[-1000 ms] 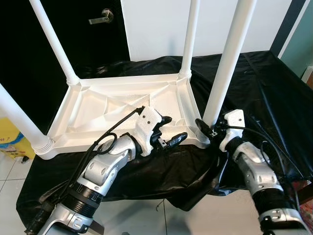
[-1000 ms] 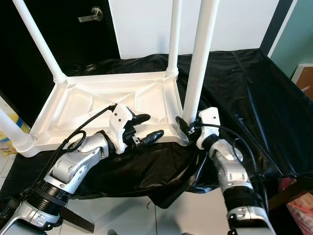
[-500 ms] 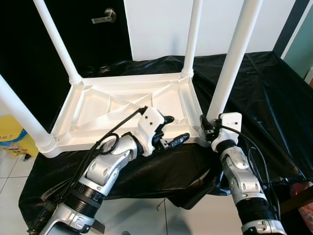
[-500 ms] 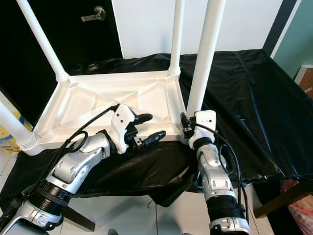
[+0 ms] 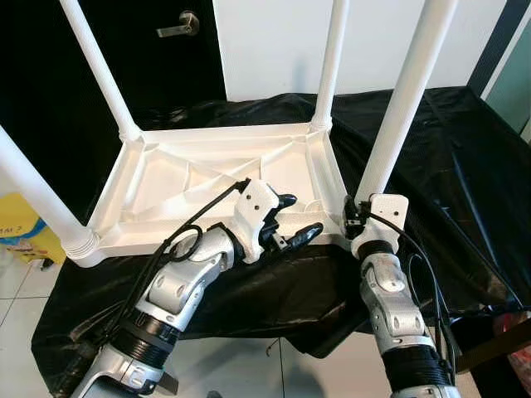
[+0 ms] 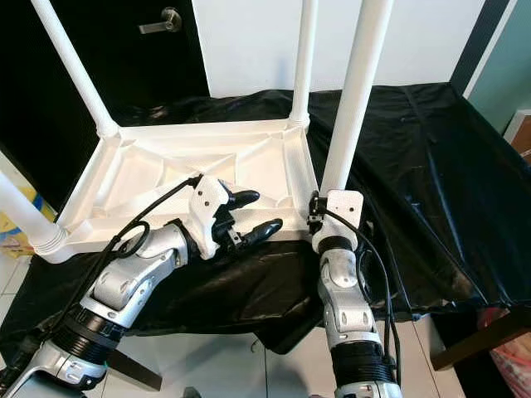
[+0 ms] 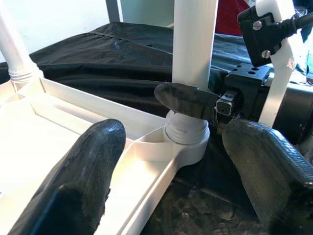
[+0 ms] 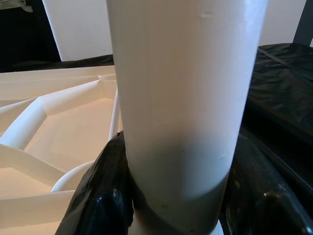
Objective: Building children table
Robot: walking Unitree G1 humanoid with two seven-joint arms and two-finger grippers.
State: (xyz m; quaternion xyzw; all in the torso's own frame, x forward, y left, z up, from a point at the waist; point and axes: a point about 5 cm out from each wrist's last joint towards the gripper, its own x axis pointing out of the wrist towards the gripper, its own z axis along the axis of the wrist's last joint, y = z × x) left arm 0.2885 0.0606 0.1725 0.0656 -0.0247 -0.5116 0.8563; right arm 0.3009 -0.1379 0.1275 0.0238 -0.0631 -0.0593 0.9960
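Upturned white table (image 5: 216, 178) on black cloth (image 5: 465, 166); right tool (image 8: 171, 196) clamps leg (image 5: 406, 95); left tool (image 5: 292, 220) apart.

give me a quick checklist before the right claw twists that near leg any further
1. Right claw around the near right leg, a finger each side in the right wrist view: ok.
2. Leg seated in its corner socket, collar down on the socket: ok by eye; how tight it sits, cannot tell.
3. Left claw steadying the upturned tabletop: not ok, fingers spread open over the near rim, gripping nothing.
4. Left claw out of the right claw's way: ok, there is a clear gap between the two.
5. Other three legs standing in their corners: ok.
6. Tabletop fully on the black cloth: cannot tell, the near left corner looks close to its edge.
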